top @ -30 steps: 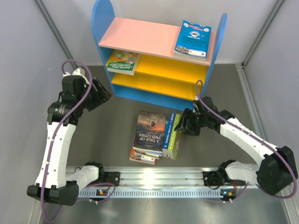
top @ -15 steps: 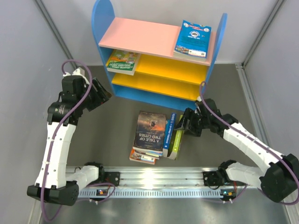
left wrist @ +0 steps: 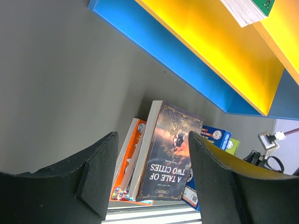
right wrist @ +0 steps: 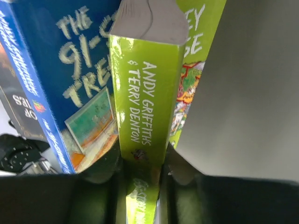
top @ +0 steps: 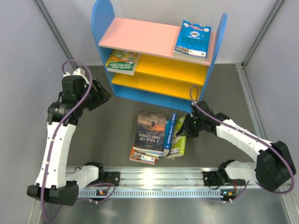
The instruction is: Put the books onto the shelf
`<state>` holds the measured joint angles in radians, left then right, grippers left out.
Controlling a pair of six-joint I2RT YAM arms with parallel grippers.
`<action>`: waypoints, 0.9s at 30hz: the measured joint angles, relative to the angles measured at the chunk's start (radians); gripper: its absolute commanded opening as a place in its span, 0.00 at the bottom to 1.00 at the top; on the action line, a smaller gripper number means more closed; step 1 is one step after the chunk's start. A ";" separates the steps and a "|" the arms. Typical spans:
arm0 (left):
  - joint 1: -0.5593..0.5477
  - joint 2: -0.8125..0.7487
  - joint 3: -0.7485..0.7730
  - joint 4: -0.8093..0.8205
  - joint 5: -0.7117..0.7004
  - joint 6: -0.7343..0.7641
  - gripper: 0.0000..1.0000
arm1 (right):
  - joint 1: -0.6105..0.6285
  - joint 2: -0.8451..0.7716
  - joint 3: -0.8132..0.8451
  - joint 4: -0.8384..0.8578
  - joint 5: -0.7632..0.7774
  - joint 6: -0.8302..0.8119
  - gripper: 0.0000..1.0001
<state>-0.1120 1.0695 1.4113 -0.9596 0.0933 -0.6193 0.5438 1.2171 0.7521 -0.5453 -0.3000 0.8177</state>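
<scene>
The right gripper (right wrist: 144, 167) is clamped on the spine of the lime-green book (right wrist: 147, 107), one finger pressing each side. That book stands on edge, tilted, touching the blue book (right wrist: 65, 70) beside it. The blue book leans against a stack topped by the dark "A Tale of Two Cities" (top: 151, 130), which lies toward the near edge of the table (top: 117, 121).

The left gripper (top: 101, 95) hangs with its jaws spread and nothing between them, just left of the shelf (top: 99, 32). The shelf stands at the far edge. It carries a blue-covered book (top: 193, 38) at the right end of the pink top board and a green book (top: 122, 61) at the left end of the upper yellow board.
</scene>
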 measured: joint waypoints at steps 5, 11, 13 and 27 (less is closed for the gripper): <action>-0.052 0.001 0.007 -0.007 -0.008 0.017 0.68 | 0.004 0.011 0.007 -0.010 0.012 -0.015 0.00; -0.444 0.059 0.109 -0.036 -0.180 0.019 0.70 | 0.009 0.015 0.106 -0.196 0.075 -0.048 0.00; -0.607 0.108 0.147 -0.037 -0.268 0.016 0.72 | 0.010 0.021 0.155 -0.259 0.077 -0.056 0.00; -1.198 0.539 0.366 -0.037 -0.570 -0.015 0.73 | 0.011 0.062 0.384 -0.402 0.035 0.027 0.00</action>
<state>-1.3098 1.6089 1.7775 -0.9970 -0.4770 -0.6346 0.5545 1.2789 1.1358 -0.9478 -0.2649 0.8448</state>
